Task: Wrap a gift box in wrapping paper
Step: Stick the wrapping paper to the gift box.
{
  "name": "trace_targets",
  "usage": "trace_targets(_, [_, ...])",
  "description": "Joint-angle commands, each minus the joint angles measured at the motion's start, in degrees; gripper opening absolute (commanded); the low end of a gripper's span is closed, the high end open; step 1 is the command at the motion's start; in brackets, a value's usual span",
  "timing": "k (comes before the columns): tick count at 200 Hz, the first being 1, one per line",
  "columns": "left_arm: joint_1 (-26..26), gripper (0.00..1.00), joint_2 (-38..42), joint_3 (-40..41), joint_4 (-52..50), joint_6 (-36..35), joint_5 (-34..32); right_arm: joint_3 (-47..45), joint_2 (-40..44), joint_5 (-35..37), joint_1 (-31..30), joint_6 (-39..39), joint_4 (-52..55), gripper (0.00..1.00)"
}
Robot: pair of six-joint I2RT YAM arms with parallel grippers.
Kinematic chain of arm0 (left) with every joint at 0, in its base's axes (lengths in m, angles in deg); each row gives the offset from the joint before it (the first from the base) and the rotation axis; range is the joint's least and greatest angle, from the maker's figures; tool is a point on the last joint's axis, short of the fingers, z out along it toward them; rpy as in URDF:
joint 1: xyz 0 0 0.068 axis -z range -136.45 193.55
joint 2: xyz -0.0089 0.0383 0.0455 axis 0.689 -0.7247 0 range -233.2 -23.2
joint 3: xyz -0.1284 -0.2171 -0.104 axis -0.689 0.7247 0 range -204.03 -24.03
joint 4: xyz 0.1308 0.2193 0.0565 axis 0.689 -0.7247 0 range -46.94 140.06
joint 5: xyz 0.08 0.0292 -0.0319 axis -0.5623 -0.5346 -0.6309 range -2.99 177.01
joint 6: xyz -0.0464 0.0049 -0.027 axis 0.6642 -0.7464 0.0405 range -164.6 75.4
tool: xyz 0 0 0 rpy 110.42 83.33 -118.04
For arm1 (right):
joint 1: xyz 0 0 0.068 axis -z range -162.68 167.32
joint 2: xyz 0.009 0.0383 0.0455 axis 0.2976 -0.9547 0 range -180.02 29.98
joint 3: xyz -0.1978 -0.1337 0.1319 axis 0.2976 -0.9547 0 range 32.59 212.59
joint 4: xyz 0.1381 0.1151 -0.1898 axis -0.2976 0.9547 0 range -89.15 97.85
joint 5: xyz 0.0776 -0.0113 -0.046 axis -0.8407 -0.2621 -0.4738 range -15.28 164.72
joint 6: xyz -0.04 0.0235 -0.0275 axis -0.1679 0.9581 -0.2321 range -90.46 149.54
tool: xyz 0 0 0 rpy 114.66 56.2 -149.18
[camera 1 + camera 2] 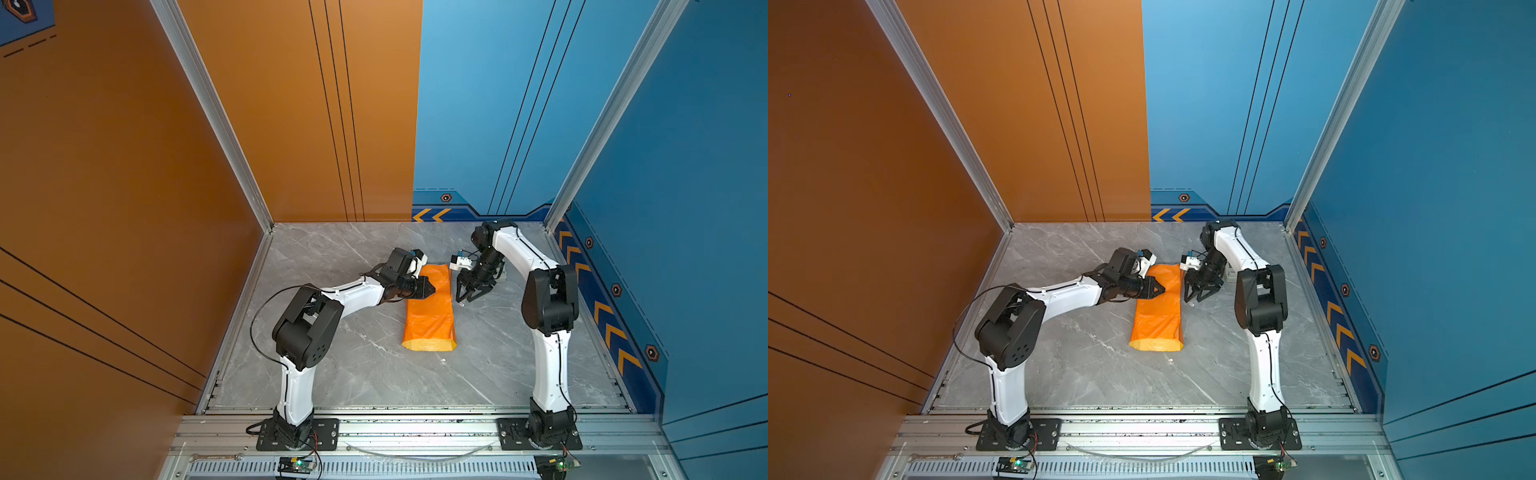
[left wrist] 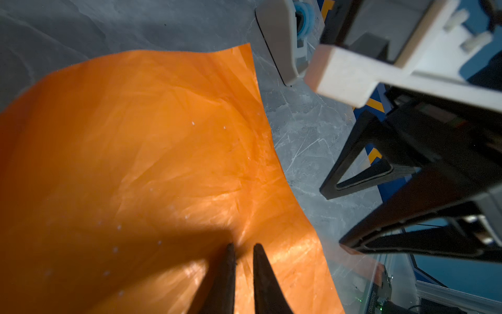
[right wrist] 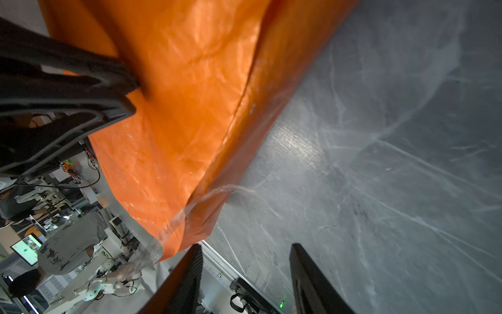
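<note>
The grey marble-patterned worktop (image 1: 353, 374) carries one long sleeve of wrapping paper (image 1: 430, 316), glossy orange outside, with pale yellow showing at its open near end. The small gift box is not visible in any view. Judging by the sleeve's raised, squared flank in the right wrist view, it lies inside, but I cannot tell where along the length.

The left hand (image 1: 433, 288) has its fingers drawn almost together with a thin gap between them, tips bearing down on the paper's top near the far end. The right hand (image 1: 467, 297) hangs spread wide just beside the sleeve's right flank, gripping nothing. A clear strip (image 3: 190, 208), seemingly tape, crosses the overlapping seam near the open end.

The seam looks fastened at little more than that one spot, so if the left hand lifts off, the springy, creased sheet may open. Pressing harder could dent or tear the thin paper. The right hand, so close to the flank, could nudge the sleeve sideways and slide the loose box toward the open end.
</note>
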Motion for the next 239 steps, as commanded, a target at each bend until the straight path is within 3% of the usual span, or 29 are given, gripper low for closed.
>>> trace_targets(1, [0.29, 0.17, -2.4, 2.17, -6.36, -1.02, -3.06, -2.73, 4.49, -1.79, 1.51, 1.74, -2.98, 0.57])
trace_targets(41, [0.22, 0.16, -2.34, 2.17, -6.52, -1.12, -3.06, -11.18, 12.07, -3.94, 4.71, 7.06, -11.67, 0.57])
trace_targets(72, [0.35, 0.16, -2.37, 2.25, -6.27, -0.92, -3.18, -25.02, 19.5, -12.36, 5.01, 16.32, -27.39, 0.43])
trace_targets(107, [0.37, 0.16, -2.4, 2.11, -6.44, -1.03, -3.1, -40.89, 26.46, -17.31, 5.09, 31.57, -50.98, 0.51])
trace_targets(127, [0.37, 0.16, -2.37, 2.12, -6.83, -1.25, -3.13, -45.45, 28.69, -18.09, 5.28, 36.41, -58.67, 0.54])
trace_targets(239, [0.65, 0.16, -1.88, 2.1, -5.96, -1.14, -2.25, -52.49, 29.6, -21.35, 4.1, 40.44, -67.18, 0.6])
